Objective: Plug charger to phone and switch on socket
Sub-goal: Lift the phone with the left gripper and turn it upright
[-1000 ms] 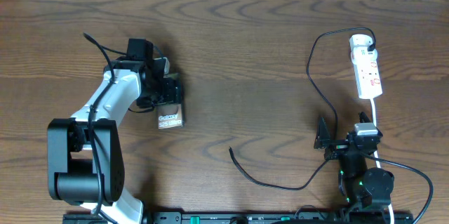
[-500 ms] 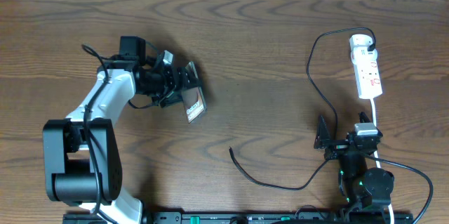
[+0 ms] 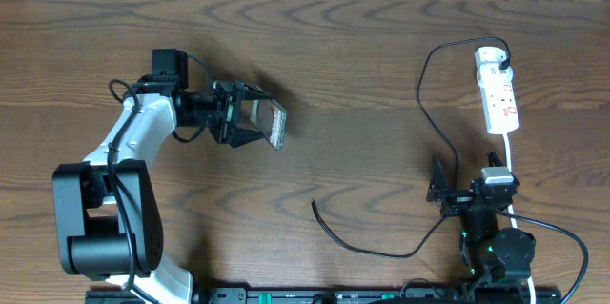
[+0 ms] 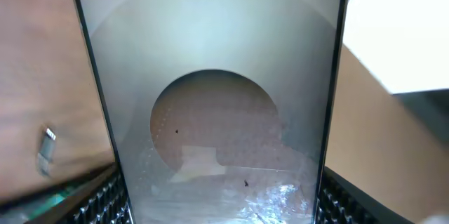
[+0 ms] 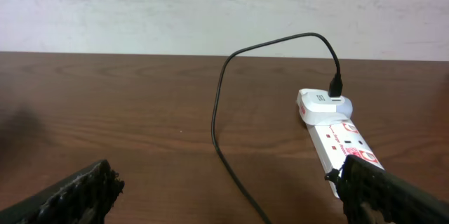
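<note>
Place: a robotics lab bench, I'd say.
Table [image 3: 362, 56]: dark wood-grain top.
Arms: left arm [image 3: 143, 132] at 8 o'clock, right arm [image 3: 491, 237] at 5 o'clock.
Rail [image 3: 315, 296]: black, green lights, 6 o'clock.
Wall [image 5: 140, 6]: plain white, 12 o'clock.

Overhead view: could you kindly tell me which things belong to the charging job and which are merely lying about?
Job: phone, held in the left gripper; charger; socket.
Just surroundings: table; white wall.
</note>
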{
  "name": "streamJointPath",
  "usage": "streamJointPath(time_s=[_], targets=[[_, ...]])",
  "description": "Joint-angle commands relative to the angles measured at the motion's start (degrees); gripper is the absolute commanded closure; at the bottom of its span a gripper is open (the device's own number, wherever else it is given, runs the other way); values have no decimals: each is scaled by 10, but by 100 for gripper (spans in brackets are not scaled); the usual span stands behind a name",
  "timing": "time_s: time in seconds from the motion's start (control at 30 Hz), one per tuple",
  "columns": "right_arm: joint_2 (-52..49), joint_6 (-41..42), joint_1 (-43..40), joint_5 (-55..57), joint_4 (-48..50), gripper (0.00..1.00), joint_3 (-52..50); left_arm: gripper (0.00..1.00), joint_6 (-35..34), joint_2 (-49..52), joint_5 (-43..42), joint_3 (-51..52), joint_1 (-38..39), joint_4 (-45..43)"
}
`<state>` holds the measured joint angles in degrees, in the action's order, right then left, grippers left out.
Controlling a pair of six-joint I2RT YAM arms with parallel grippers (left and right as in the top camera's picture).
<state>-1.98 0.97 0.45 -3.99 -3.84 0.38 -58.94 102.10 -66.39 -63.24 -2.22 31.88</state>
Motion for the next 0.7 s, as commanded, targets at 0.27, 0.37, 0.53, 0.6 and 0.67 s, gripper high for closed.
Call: streamJointPath(time_s=[0.27,0.37,0.53,0.6,0.67], targets=[[2,-4,3,5,-3,1,-1,93,-198,-18,-109,-9,-3,-1],[2,-4,3,5,-3,1,-1,93,-210,-18,-110,-9,-3,-1],[2,-4,3,5,-3,1,-1,93,-229,-18,-110,-9,-3,-1],[2,-4,3,5,-3,1,-1,93,-230,-18,-110,-9,-3,-1],[2,-4,3,5,-3,1,-1,93,-230,-18,-110,-9,-3,-1]])
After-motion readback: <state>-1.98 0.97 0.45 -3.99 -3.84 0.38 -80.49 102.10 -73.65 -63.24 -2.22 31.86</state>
